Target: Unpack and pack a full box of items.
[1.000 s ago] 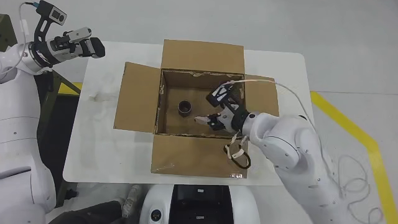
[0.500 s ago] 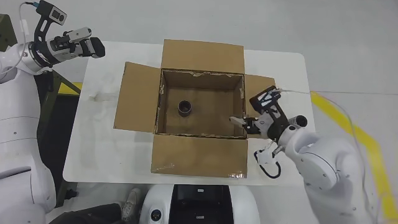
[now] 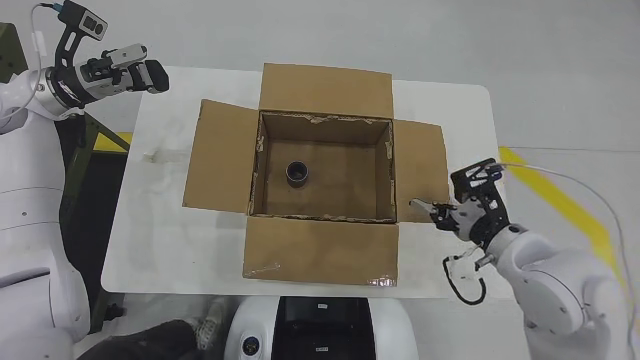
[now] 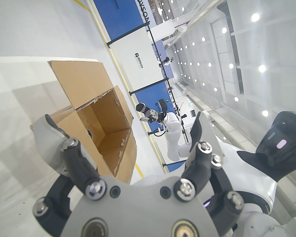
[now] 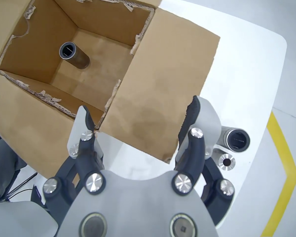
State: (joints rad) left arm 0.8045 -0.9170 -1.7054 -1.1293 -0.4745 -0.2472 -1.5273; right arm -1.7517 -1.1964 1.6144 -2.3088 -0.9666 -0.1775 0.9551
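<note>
We see the right hand point(image 5: 139, 110) pull out of the box point(image 3: 320, 90) to the right bench point(image 3: 160, 210) side, fingers apart, empty, beside two metal tubes point(image 5: 237, 139). Only one tube point(image 3: 298, 172) is inside the box, so packing isn't finished. Left hand point(image 4: 123, 120) is unchanged far left, fingers apart.

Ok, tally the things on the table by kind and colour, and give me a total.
Cardboard box: 1
Dark cylinder, upright inside the box: 1
Silver cylinders, on the table beside the box: 2
Total: 4
</note>
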